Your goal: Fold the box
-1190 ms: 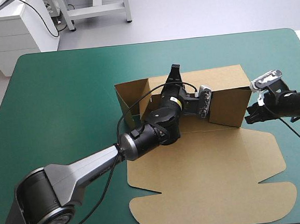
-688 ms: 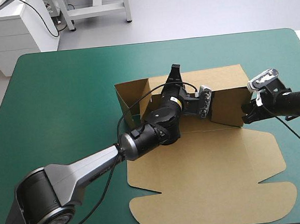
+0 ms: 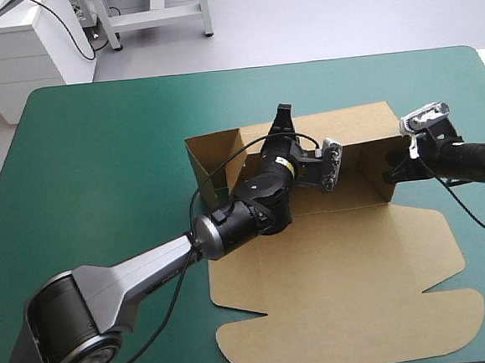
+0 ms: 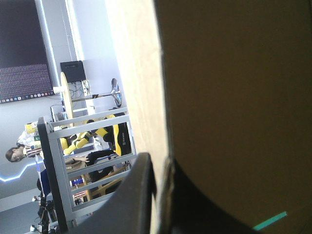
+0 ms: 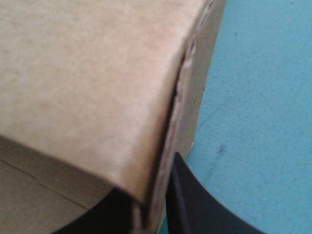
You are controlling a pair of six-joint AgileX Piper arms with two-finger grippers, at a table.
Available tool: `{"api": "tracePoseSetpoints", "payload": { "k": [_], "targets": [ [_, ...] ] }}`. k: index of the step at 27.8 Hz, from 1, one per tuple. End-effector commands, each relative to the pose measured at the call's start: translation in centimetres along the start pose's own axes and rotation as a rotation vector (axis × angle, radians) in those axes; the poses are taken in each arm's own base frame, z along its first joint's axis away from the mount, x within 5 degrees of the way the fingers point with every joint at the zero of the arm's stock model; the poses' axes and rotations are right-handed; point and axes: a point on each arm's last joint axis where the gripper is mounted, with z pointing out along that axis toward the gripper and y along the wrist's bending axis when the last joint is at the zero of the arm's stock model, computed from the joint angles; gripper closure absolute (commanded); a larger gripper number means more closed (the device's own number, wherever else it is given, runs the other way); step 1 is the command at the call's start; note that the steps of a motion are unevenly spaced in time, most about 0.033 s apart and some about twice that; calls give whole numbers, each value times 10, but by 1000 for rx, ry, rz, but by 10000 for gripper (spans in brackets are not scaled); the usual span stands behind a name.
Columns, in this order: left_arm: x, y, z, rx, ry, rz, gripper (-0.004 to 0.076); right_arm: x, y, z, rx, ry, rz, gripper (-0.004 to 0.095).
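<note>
I see the brown box (image 3: pixel 333 267) right of centre on the teal-green desk (image 3: pixel 98 159), its back and end walls raised and its lid flat toward the near edge. My left pincer (image 3: pixel 283 115) is clamped over the back wall's top edge, and the right pincer (image 3: pixel 391 174) pinches the right end wall. The yellow label (image 3: pixel 290 166) on the left wrist is too small to read.

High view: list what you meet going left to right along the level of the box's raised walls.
Cover → box's left wall → left tool, shut on the far wall → right tool, shut on the right wall.
</note>
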Motion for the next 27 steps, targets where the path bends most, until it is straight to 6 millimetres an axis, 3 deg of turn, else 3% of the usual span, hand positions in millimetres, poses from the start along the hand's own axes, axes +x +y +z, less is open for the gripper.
{"api": "tracePoseSetpoints", "payload": {
  "k": [1,6,12,15,19,27],
  "targets": [
    [-10,0,-11,27,-78,-65,731,-19,17,-5,-48,-76,9,906],
    [-11,1,-11,16,-81,-53,693,-23,22,0,-17,-83,46,907],
    [-10,6,-13,-16,-82,-46,462,-24,29,5,5,-57,37,906],
    [-11,10,-22,-29,-84,-140,412,-25,28,6,34,-65,62,907],
    [-17,18,-44,-52,-118,-197,412,-25,27,6,46,-58,73,907],
    [-36,23,-110,-67,-166,-212,412,-23,25,6,62,-41,124,907]
  ]
}}
